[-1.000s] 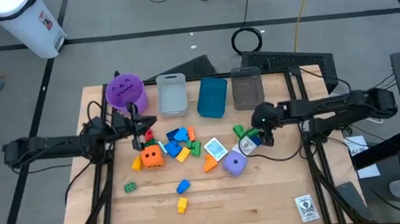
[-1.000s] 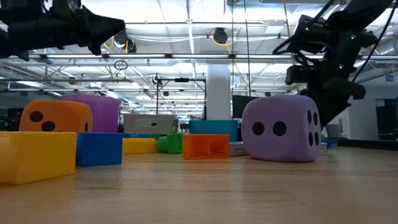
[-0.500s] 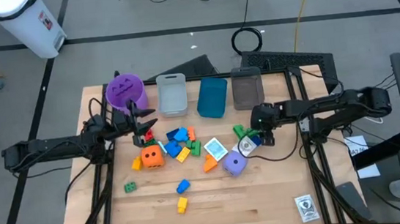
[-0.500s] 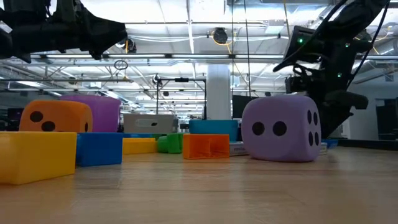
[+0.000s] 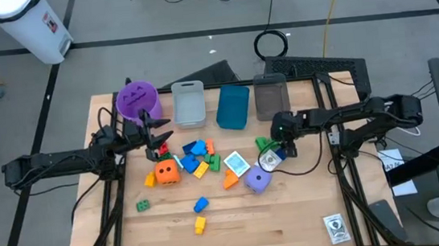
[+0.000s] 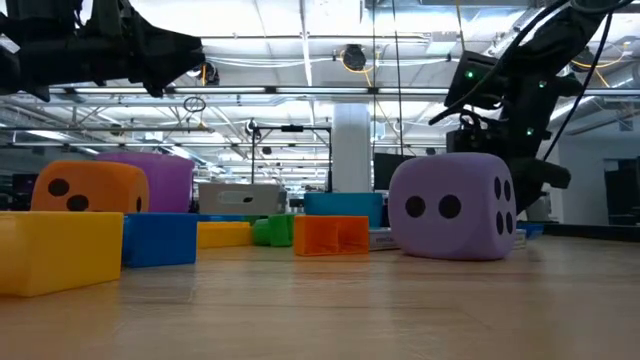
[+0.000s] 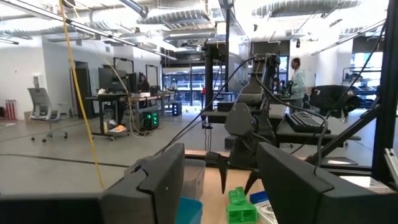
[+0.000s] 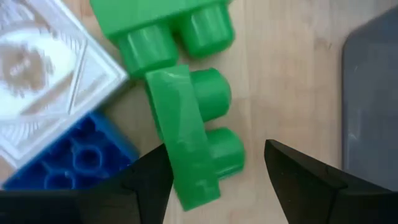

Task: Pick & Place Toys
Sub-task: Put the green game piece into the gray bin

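Both grippers open: right gripper (image 8: 214, 171) over green brick (image 8: 199, 146).

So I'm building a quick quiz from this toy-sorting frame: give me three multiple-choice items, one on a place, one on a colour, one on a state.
1. Where is the purple cup?
A. beside the grey bin
B. on the floor
C. among the bricks

2. What colour are the bricks under the right gripper?
A. red
B. green
C. yellow

3. How are the right gripper's fingers?
A. shut on a brick
B. open
C. out of view

A: high view shows them side by side.
B: right wrist view shows green.
B: fingers spread, touching nothing.
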Tool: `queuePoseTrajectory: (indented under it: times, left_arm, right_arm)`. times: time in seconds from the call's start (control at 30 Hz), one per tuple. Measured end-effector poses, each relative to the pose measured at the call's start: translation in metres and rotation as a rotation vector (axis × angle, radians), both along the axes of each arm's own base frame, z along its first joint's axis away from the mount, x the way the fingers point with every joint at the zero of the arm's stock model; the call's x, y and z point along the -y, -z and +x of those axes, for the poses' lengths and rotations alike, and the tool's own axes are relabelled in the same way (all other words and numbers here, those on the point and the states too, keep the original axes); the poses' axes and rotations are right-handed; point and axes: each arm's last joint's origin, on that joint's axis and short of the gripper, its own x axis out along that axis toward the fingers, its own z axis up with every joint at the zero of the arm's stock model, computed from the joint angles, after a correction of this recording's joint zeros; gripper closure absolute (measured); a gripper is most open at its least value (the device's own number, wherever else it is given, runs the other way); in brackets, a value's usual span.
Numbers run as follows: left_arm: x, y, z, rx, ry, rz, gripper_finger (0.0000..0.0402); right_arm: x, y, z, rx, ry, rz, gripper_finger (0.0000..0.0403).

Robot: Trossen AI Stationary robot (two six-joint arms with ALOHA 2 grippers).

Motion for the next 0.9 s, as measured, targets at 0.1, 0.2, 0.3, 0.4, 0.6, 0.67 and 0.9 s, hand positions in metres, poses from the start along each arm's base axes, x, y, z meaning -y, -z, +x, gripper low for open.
queuePoseTrajectory:
  times: [0.1,0.2,0.3,0.4,0.6,0.67,0.9]
  left_arm:
    - [0.0,0.0,0.0,-0.003,0.0,-0.001,0.0192]
    - [0.0,0.0,0.0,-0.003,0.0,-0.001,0.0192]
    - [0.0,0.0,0.0,-0.003,0.0,-0.001,0.0192]
    - [0.0,0.0,0.0,-0.003,0.0,-0.001,0.0192]
    - [0.0,0.0,0.0,-0.004,0.0,-0.001,0.0192]
    - [0.0,0.0,0.0,-0.004,0.0,-0.001,0.0192]
    - [0.0,0.001,0.0,-0.008,0.0,-0.002,0.0192]
  right_arm:
    - [0.0,0.0,0.001,0.02,-0.016,0.039,0.0165]
    - [0.001,0.0,0.001,0.028,-0.009,0.07,0.0165]
    - [0.004,0.001,0.0,0.028,0.021,0.078,0.0165]
    - [0.006,0.001,0.0,0.039,0.023,0.107,0.0169]
    - [0.011,0.0,0.0,0.077,0.024,0.163,0.0214]
    - [0.012,0.0,0.0,0.081,0.026,0.162,0.0234]
    - [0.012,-0.001,0.001,0.096,0.014,0.179,0.0287]
